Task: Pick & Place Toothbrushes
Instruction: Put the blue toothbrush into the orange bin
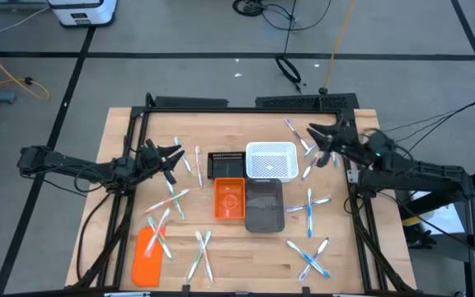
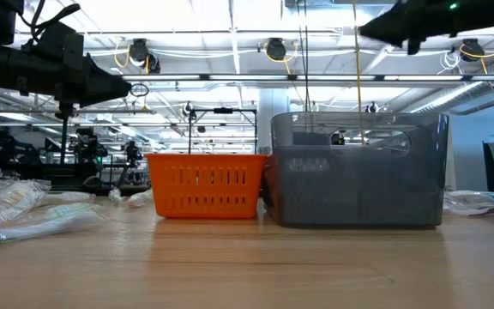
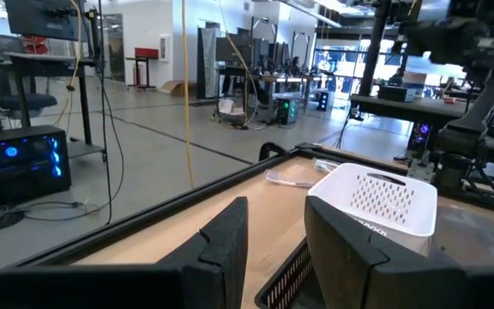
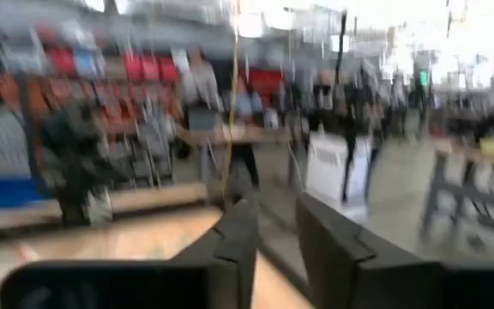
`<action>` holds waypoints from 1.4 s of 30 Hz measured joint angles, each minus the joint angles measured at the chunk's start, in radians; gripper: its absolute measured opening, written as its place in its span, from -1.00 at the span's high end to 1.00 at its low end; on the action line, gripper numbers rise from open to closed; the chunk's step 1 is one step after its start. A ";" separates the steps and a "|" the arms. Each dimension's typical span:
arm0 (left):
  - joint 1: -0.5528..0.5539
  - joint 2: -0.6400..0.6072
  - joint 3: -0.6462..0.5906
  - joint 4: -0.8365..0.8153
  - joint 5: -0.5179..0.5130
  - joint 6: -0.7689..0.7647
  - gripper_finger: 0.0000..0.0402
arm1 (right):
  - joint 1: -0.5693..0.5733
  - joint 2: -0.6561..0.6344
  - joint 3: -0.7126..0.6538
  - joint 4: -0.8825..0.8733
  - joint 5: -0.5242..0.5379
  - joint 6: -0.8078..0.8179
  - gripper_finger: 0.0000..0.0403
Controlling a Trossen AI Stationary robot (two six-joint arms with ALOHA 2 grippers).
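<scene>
Grippers both raised off the table. Left gripper (image 1: 174, 157), at 9 o'clock of the white basket (image 1: 271, 160), fingers (image 3: 225, 240) slightly parted, nothing between them. Right gripper (image 1: 316, 136), at 2 o'clock of the basket, fingers (image 4: 238, 236) slightly apart, empty. Toothbrushes (image 1: 309, 206) lie scattered on the table (image 1: 246, 264) at both sides of the bins.

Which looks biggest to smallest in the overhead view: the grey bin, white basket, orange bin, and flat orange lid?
1. Grey bin.
2. White basket.
3. Orange bin and flat orange lid: these look about alike, so I won't rank them.
</scene>
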 joint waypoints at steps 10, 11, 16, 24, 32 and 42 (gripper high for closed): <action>0.000 0.000 0.000 -0.001 0.000 -0.015 0.41 | -0.135 0.216 0.116 -0.232 0.237 0.114 0.10; 0.000 0.000 0.000 -0.001 0.000 -0.016 0.41 | -0.155 0.225 0.126 -0.272 0.233 0.161 0.09; 0.000 0.000 0.000 -0.001 0.000 -0.016 0.41 | -0.245 0.274 0.150 -0.462 0.171 0.255 0.11; 0.000 0.000 0.000 -0.001 0.000 -0.016 0.41 | -0.344 0.336 0.154 -0.583 -0.029 0.161 0.17; 0.000 0.000 0.000 -0.001 0.000 -0.016 0.41 | -0.356 0.383 0.154 -0.736 -0.070 0.007 0.18; 0.000 0.000 0.000 -0.002 0.000 -0.014 0.41 | -0.293 0.487 0.154 -0.789 -0.114 -0.117 0.18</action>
